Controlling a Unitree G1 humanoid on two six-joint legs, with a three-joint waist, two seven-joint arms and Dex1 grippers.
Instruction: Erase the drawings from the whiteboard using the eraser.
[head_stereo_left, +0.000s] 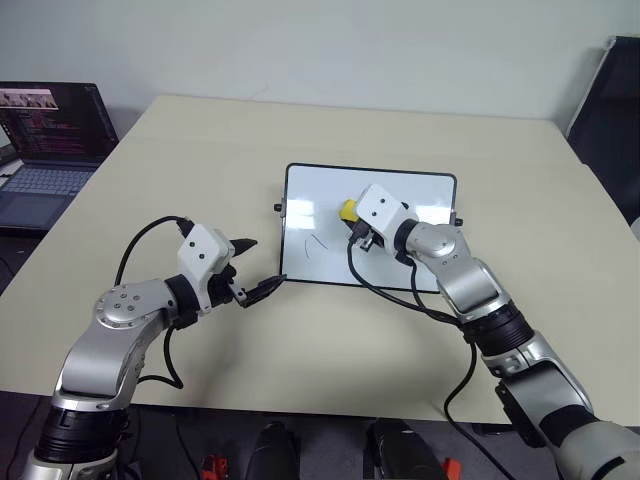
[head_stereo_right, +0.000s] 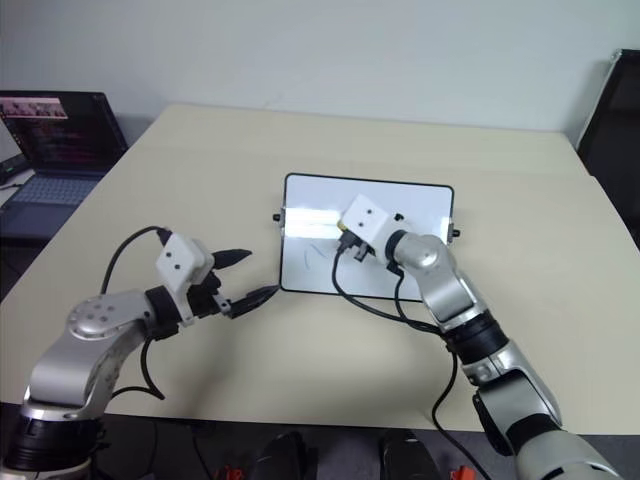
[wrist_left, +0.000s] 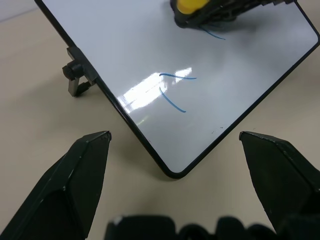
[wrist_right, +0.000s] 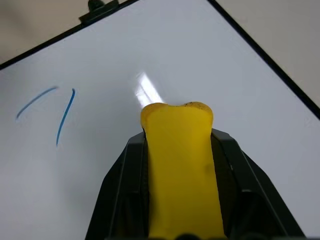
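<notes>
The eraser (wrist_right: 181, 165) is pinched in the right gripper (wrist_right: 177, 150), yellow end forward, over the middle of the whiteboard (head_stereo_left: 320, 185), which is propped at a slant on the table (head_stereo_left: 300, 340) near its centre. From the right wrist view I cannot tell whether the eraser is touching the glossy surface or just above it.

Blue drawings are still on the board. Two thin strokes (wrist_left: 172, 90) sit near the board's left, near corner, one a short curve and the other a slanted line, just beside each other. A third stroke (wrist_left: 212, 34) pokes out from under the eraser's tip in the left wrist view, so the eraser looks to be right at it. My guess is that the wiping is only beginning: no mark looks smeared or half gone, and all three remain to be cleared.

The left gripper (head_stereo_left: 250, 270) hovers just off the board's near left corner with its fingers spread wide, holding nothing. A laptop (head_stereo_left: 45, 150) sits open at the far left edge of the table, well apart from the work.
</notes>
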